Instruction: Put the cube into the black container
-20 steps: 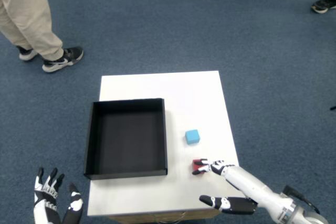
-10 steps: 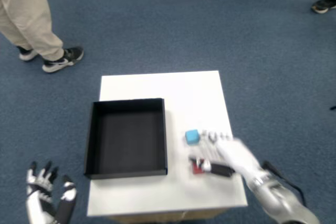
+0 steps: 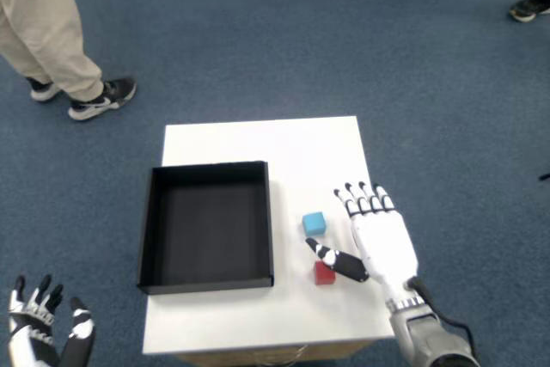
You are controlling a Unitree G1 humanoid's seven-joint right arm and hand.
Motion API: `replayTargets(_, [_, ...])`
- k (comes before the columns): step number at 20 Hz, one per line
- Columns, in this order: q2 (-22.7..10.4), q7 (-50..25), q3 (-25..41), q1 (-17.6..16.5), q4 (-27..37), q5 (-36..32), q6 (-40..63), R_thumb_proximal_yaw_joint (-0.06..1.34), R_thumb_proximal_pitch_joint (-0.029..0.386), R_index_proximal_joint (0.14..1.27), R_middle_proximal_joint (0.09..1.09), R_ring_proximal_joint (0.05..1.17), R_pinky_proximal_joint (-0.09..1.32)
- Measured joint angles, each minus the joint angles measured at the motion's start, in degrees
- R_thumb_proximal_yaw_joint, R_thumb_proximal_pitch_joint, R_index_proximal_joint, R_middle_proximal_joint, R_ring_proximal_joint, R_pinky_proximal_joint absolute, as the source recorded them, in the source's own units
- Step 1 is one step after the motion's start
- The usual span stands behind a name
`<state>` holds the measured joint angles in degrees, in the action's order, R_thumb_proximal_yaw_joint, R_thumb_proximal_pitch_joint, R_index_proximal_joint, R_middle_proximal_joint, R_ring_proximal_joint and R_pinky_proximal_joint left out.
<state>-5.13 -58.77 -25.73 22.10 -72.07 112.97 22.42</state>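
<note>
Beside the black container point(image 3: 206, 272) sits a small blue cube point(image 3: 314, 223).

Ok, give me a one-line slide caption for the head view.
Open right hand hovers beside the blue cube and red cube, right of the empty black container on the white table.

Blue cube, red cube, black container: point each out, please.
blue cube point(image 3: 314, 223), head view, top face.
red cube point(image 3: 323, 275), head view, visible lower part beside the thumb.
black container point(image 3: 205, 223), head view, bare floor inside.
</note>
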Motion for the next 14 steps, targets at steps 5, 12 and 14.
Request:
replayTargets(5, [-0.93, -2.29, 1.51, 0.60, -5.73, 0.00, -2.74, 0.12, -0.024, 0.18, 0.13, 0.15, -0.01])
replayTargets(12, [-1.92, -3.93, 3.12, 1.61, -8.74, 0.00, -2.72, 0.13, -0.009, 0.18, 0.14, 0.14, -0.01])
replayTargets(14, [-2.09, -4.41, 3.21, 1.60, -9.48, -0.01, -2.46, 0.14, 0.003, 0.18, 0.13, 0.14, -0.01])
